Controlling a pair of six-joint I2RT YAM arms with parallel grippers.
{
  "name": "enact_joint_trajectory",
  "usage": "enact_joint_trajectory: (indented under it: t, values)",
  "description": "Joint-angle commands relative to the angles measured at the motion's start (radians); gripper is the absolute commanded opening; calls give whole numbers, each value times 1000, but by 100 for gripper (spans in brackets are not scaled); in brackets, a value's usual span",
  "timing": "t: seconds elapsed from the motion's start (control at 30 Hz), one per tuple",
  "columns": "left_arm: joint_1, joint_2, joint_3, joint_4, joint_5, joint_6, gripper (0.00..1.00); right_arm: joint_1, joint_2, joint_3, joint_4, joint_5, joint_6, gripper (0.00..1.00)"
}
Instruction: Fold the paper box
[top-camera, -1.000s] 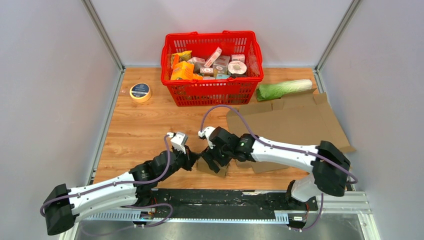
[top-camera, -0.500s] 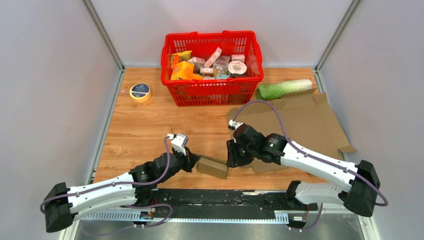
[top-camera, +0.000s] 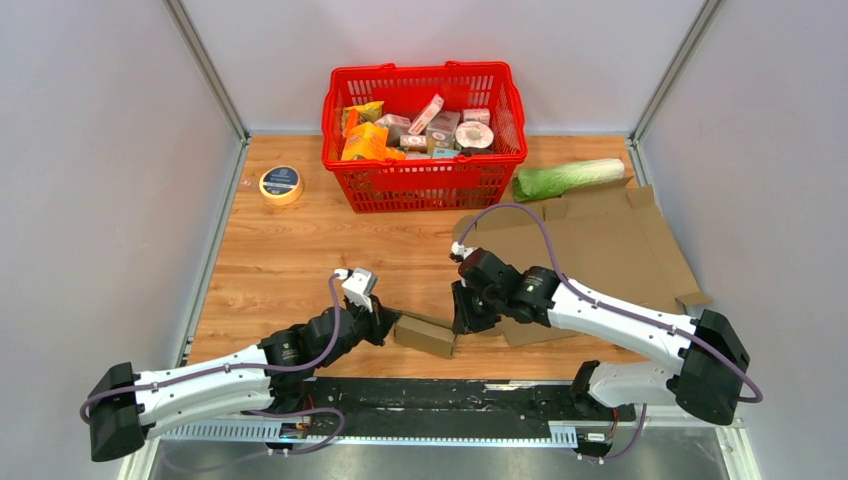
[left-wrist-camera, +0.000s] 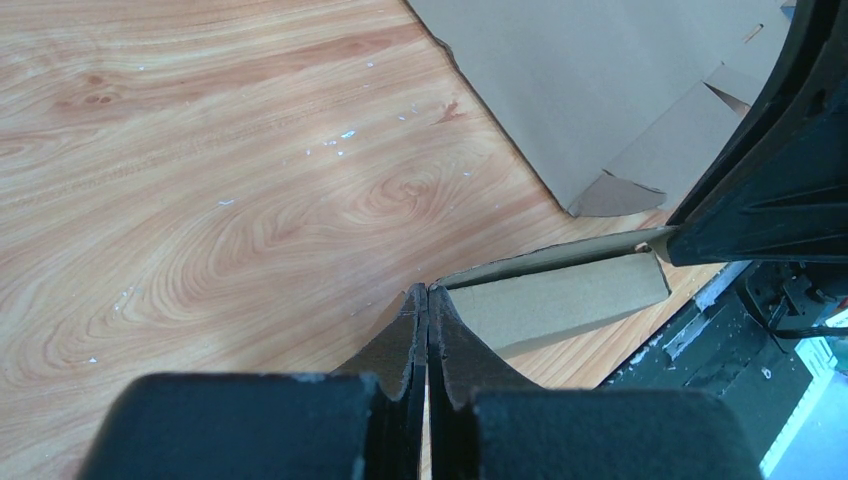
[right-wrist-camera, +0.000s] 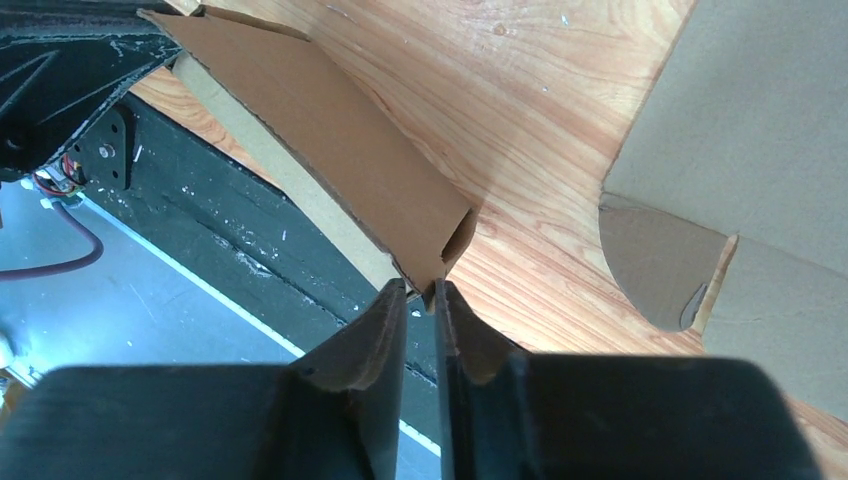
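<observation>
Small brown cardboard box (top-camera: 424, 336) on the wooden desk (top-camera: 290, 260), well nearer than the red plastic basket (top-camera: 430, 186) — left tool (left-wrist-camera: 428, 300) pressed together on its flap, right tool (right-wrist-camera: 420, 292), newly swung off its top, nipping its far end — likely set for shaping.

Two pincers are counted, and one paper box (top-camera: 424, 336) between the left pincer (top-camera: 385, 322) and the right pincer (top-camera: 462, 322). One flat cardboard sheet (top-camera: 590, 245) is seen beyond the right pincer, and one cabbage (top-camera: 567, 178) farther off. One red basket (top-camera: 430, 188) is counted well beyond both; its packets (top-camera: 365, 143) are too crowded to be numbered. One tape roll (top-camera: 281, 184) is seen well beyond the left pincer.
</observation>
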Motion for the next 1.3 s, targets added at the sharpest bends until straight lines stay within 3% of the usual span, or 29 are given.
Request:
enact_joint_trajectory:
  t: [0.0, 0.17, 0.67, 1.0, 1.27]
  values:
    - [-14, 9, -3, -109, 14, -3, 0, -4, 12, 5, 44, 5, -4, 15]
    - [-21, 9, -6, -109, 8, -8, 0, -4, 17, 9, 42, -4, 49, 0]
    - [-48, 14, -9, -100, -15, -26, 0, 7, 6, 11, -11, 71, 418, 0]
    - [-74, 35, -14, -78, -37, -46, 0, 136, 15, -4, -91, 385, 580, 0]
    - [-107, 49, -9, -72, -70, -65, 0, 285, 58, 29, -97, 522, 619, 1]
